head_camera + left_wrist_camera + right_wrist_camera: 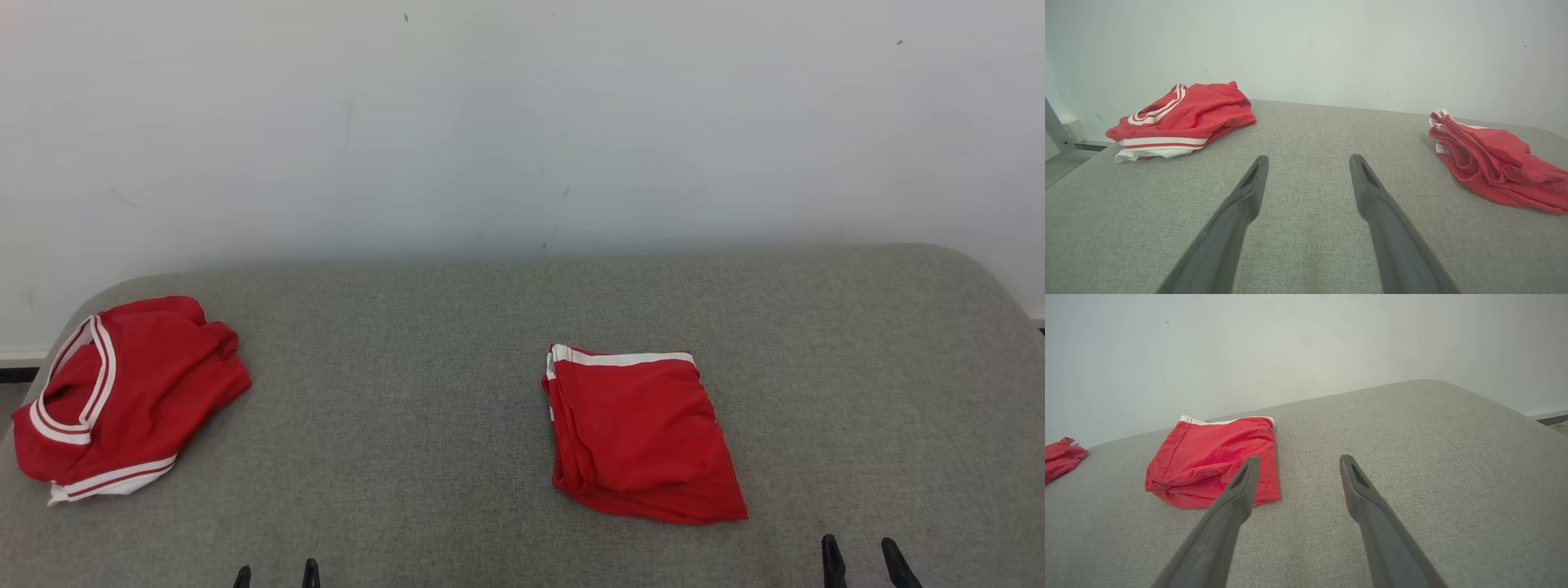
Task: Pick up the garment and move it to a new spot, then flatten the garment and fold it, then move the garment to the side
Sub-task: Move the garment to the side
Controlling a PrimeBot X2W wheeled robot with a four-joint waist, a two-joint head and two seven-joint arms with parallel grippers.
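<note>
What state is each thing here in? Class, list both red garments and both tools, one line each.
centre red garment: folded into a compact stack, lying flat on the grey surface.
left red garment: loosely folded, rumpled, near the surface's left edge.
left tool: open, holding nothing.
right tool: open, holding nothing.
</note>
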